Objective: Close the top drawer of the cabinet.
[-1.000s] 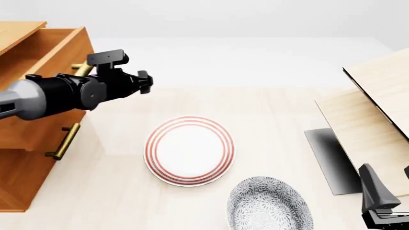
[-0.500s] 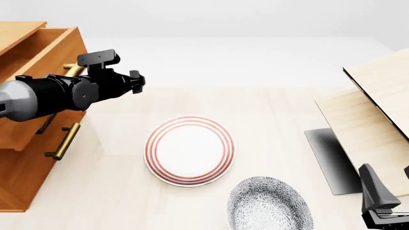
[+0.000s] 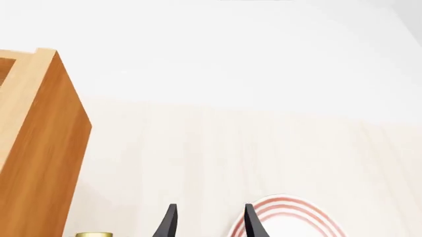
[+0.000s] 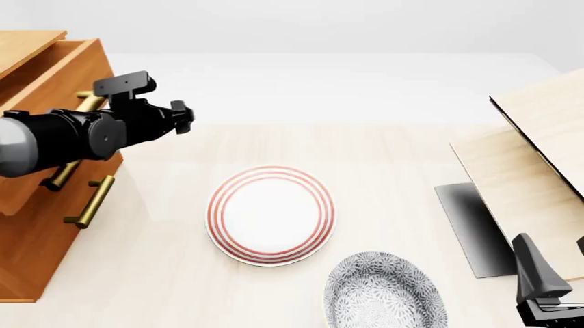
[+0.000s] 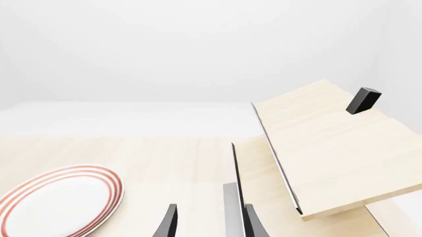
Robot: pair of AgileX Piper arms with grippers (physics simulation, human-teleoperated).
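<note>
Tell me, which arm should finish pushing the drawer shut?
The left. Its gripper is right by the top drawer, which still sticks out of the cabinet. The right gripper is way across the table, past both plates, so it would have far to go.

Orange-brown matt wood forms the cabinet [image 4: 32,225] and top drawer [image 4: 64,75], with shiny brass handles [image 4: 89,201]; the table [image 4: 411,147] is pale smooth wood.

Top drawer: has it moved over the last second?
Yes. The top drawer has slid left into the cabinet, farther from the striped plate.
</note>
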